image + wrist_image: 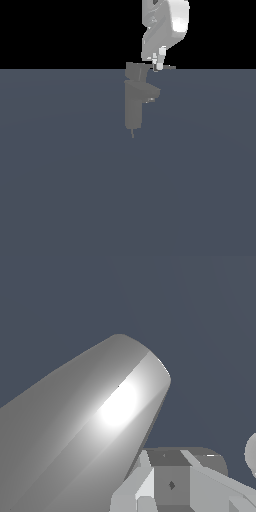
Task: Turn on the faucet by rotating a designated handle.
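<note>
One faucet (133, 102), one handle (165, 67) — one gripper (159, 64) beside it (grip state unclear).

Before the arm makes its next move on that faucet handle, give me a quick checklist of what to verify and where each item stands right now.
1. Faucet standing upright on the floor: ok.
2. Gripper brought down to the level of the faucet's top: ok, it sits at the top on the exterior view's right.
3. Handle located: cannot tell for sure, only a thin dark sliver shows beside the fingers.
4. Fingers touching the handle: cannot tell, too small in the exterior view.
5. Gripper open or shut: cannot tell.
6. Wrist view useful for aiming: not ok, a large pale grey rounded shape fills much of it.
</note>
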Motion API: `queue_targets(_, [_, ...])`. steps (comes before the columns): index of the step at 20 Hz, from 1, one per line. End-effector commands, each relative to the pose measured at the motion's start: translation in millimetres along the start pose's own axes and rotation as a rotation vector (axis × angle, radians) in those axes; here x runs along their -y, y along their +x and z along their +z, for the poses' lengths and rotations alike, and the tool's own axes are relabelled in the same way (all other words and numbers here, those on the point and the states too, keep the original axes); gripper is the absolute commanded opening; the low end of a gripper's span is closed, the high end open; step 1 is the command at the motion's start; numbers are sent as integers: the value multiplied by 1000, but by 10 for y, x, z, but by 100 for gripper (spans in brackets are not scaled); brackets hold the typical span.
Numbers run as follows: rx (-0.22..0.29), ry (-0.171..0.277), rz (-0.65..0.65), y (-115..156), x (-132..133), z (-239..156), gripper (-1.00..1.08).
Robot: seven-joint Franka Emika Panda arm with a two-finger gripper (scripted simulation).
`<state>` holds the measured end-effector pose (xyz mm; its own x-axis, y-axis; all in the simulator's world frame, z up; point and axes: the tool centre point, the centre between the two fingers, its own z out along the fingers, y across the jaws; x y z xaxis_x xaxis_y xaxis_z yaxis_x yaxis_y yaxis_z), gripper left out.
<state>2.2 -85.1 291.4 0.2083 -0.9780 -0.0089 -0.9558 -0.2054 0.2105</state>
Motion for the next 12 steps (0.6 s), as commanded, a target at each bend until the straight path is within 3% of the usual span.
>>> queue_targets(1, [-3,7,2,73,69,-1,-100])
queue_targets(12, [-3,10,11,329,232,-16,-100])
